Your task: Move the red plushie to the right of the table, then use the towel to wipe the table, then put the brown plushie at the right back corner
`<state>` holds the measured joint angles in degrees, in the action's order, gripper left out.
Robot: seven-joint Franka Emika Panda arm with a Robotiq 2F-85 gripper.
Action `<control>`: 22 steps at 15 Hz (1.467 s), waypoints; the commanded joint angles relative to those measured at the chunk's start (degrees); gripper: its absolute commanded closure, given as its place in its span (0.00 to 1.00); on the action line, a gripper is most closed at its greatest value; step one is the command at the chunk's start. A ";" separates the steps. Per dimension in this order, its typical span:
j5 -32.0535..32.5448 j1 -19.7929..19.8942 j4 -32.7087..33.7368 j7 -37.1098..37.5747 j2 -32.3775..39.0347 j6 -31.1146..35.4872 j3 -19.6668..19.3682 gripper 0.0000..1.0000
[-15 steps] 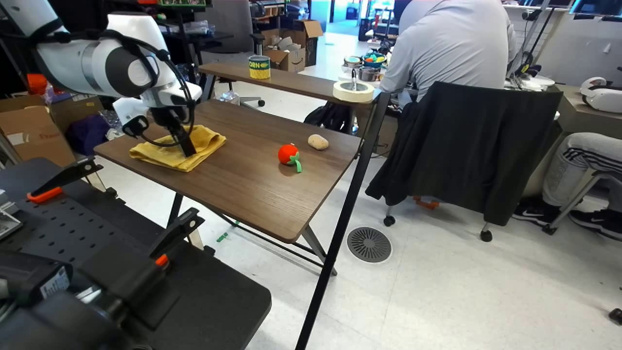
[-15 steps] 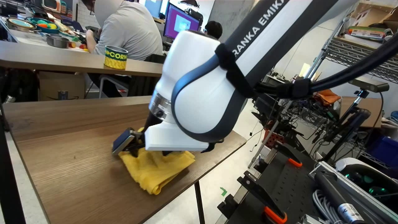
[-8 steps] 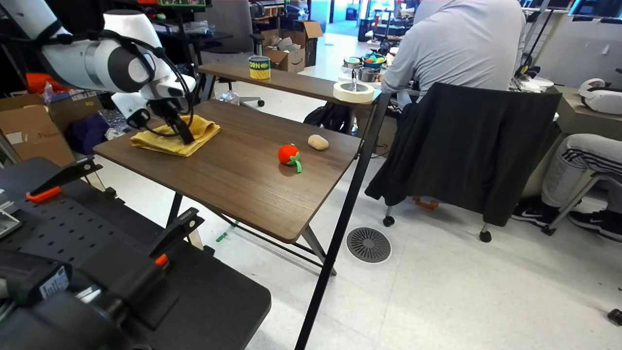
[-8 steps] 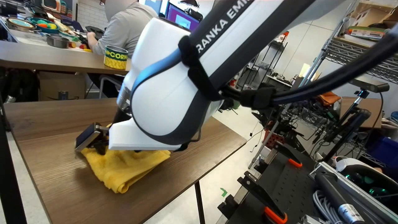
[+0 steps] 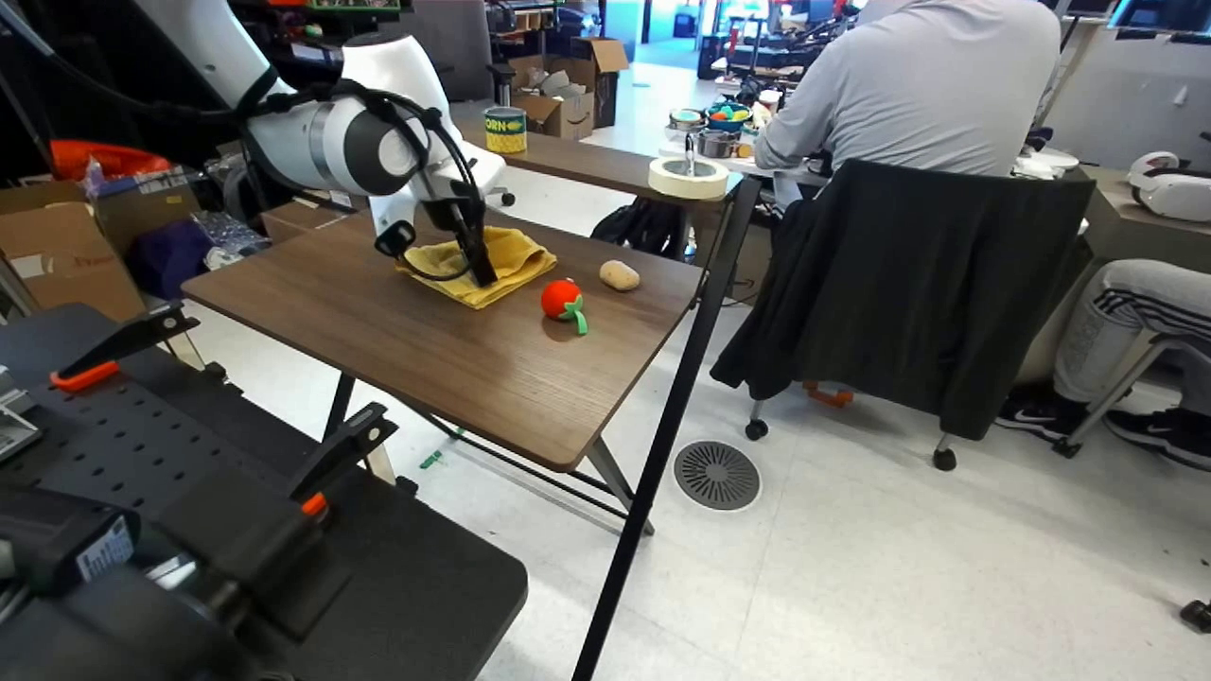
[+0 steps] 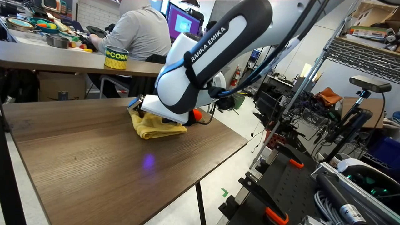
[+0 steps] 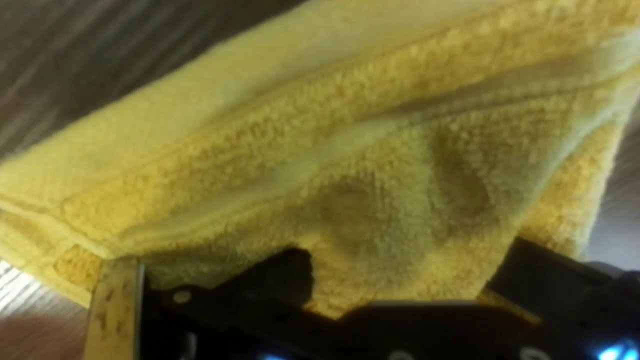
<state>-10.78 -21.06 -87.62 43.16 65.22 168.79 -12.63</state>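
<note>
The yellow towel [image 5: 518, 263] lies folded and creased on the dark brown table [image 5: 397, 326]. My gripper [image 7: 405, 270] presses down on it from above, its fingers spread apart with only rumpled cloth showing between them. In an exterior view a dark finger [image 5: 480, 265] stands on the cloth. Just beyond the towel's edge sits the red plushie [image 5: 560, 300] with its green leaf, apart from the cloth. The brown plushie [image 5: 620, 275] rests a little farther along, near the table's end. My arm covers part of the red plushie [image 6: 197, 114] in an exterior view.
A raised shelf [image 5: 587, 168] runs along the table's back, bearing a corn can [image 5: 504, 132] and a tape roll [image 5: 688, 180]. A black slanted post [image 5: 662, 407] stands at the table's end. A black pegboard cart [image 5: 407, 567] with clamps stands alongside. A person [image 5: 937, 85] sits behind.
My arm and the towel under it have slid across the table, first slightly toward the back, then a long way toward the two plushies. The plushies stayed put; the fingers kept their spread.
</note>
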 commanded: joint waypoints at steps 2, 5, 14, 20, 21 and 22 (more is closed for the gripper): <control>-0.44 -0.84 9.72 2.59 7.09 -0.09 1.65 0.00; 1.15 -3.96 14.08 1.44 9.48 -0.01 3.20 0.00; 4.34 -6.84 8.49 -8.34 4.20 -8.06 10.19 0.00; 4.27 -5.28 -7.65 -18.04 -5.74 -8.05 15.09 0.00; 4.54 -5.54 -9.19 -19.35 -6.38 -8.11 15.86 0.00; 4.84 -5.76 -10.44 -20.71 -6.91 -8.30 16.64 0.00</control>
<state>-6.68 -27.23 -91.00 26.62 60.82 161.77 0.81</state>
